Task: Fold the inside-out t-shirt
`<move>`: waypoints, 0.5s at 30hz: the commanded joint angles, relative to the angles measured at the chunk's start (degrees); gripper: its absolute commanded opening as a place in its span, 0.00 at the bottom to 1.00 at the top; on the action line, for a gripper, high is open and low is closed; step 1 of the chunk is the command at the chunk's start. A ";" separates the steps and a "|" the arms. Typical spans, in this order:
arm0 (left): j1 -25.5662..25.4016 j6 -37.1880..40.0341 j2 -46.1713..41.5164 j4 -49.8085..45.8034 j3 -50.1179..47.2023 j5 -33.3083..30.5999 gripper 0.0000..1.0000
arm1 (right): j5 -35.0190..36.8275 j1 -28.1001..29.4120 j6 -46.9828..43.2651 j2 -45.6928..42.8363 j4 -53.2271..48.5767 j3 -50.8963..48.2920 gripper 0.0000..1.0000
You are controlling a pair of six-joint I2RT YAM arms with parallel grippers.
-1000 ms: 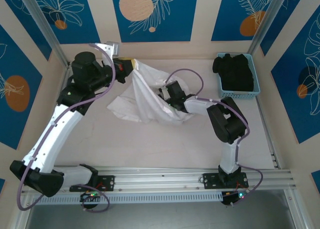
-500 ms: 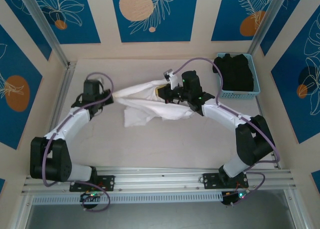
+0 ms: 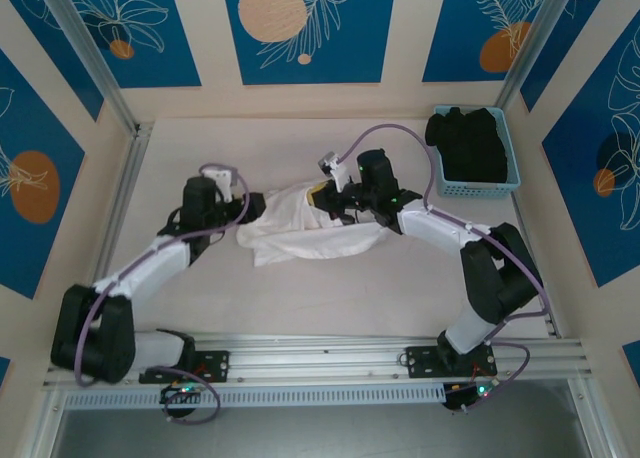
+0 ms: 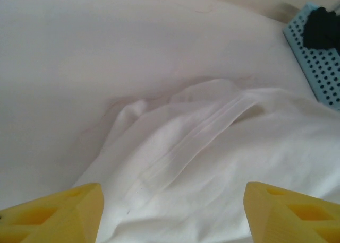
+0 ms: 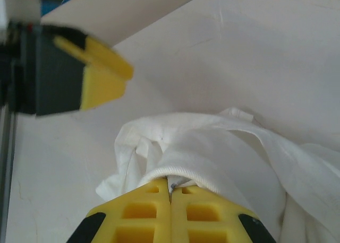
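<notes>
Now flattening stage: white t-shirt [image 3: 300, 230] bunched on surface [image 3: 300, 298]; right pincer [image 5: 170, 189] pinching its edge; left pincer [image 4: 172, 200] spread, empty. Next, likely: left grasps opposite edge, pulls flat.

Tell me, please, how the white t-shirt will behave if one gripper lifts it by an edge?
Probably floppy: the t-shirt lies crumpled in soft folds, so it would likely hang and sag. Likely light, since the right gripper pinches only a thin hem. It may bunch rather than slide if pushed.
</notes>
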 commanded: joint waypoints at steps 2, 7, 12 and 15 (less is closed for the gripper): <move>-0.05 2.82 12.91 -8.80 13.19 8.86 0.72 | -0.26 -0.31 -4.48 -3.82 -1.18 -2.98 0.00; -0.78 5.67 22.66 -13.91 20.85 13.67 0.78 | 1.53 -0.75 -4.72 -5.15 -1.95 -4.89 0.00; -2.66 7.31 27.78 -16.78 23.64 14.67 0.71 | 3.40 -1.26 -4.28 -6.13 -1.89 -5.44 0.00; -2.67 6.79 30.60 -17.31 25.33 14.04 0.41 | 3.84 -1.75 -3.05 -7.56 -1.82 -4.19 0.00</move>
